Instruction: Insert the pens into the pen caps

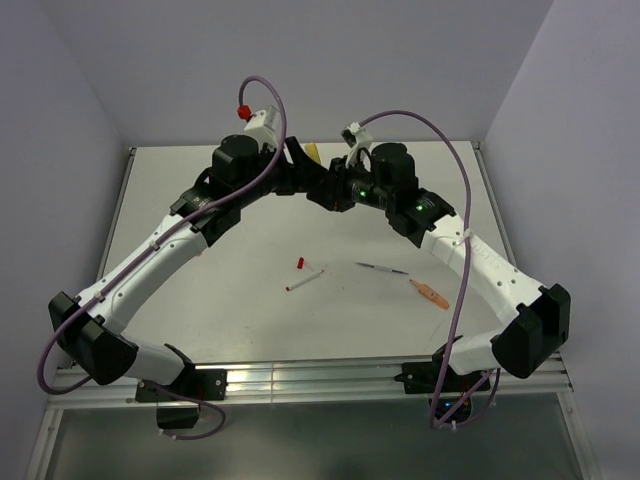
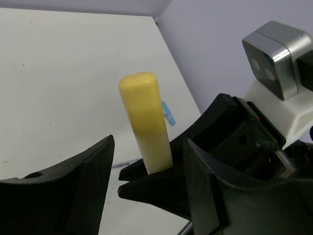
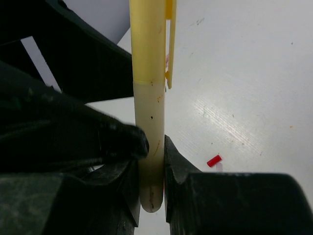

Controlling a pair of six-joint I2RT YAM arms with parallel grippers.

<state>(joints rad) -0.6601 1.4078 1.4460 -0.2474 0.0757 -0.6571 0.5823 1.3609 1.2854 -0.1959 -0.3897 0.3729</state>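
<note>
The white desk (image 1: 350,330) stands in a corner of pale lilac walls (image 1: 90,90). Its top is matte, and the right wrist view shows fine scratches and some small specks on it. The left arm (image 1: 150,262) and the right arm (image 1: 480,262) reach from the near edge and meet over the far middle of the desk.

The right claw (image 3: 155,147) is closed tight on the pale lower barrel of the yellow pen (image 3: 150,112) and holds it off the desk. The pen stands upright across the claw's fingers. The left claw (image 2: 149,144) is open. Its two fingers stand on both sides of the same pen with a gap at each side, so they do not touch it. The yellow cap (image 3: 146,39) sits on the far end of the pen.

Only the right wrist view shows the clip of the cap, which runs down along the barrel. The left wrist view shows the rounded end of the cap and, behind it on the desk near the wall, a blue pen (image 2: 167,113). From above, only a little yellow shows between the two claws.

The top view shows the other pens in the middle of the desk: a thin grey pen (image 1: 382,268), a white stick pen (image 1: 305,281) and an orange pen (image 1: 430,294), all well apart from the claws. A red cap (image 1: 300,263) lies just beside the white stick pen, and the right wrist view shows it too
</note>
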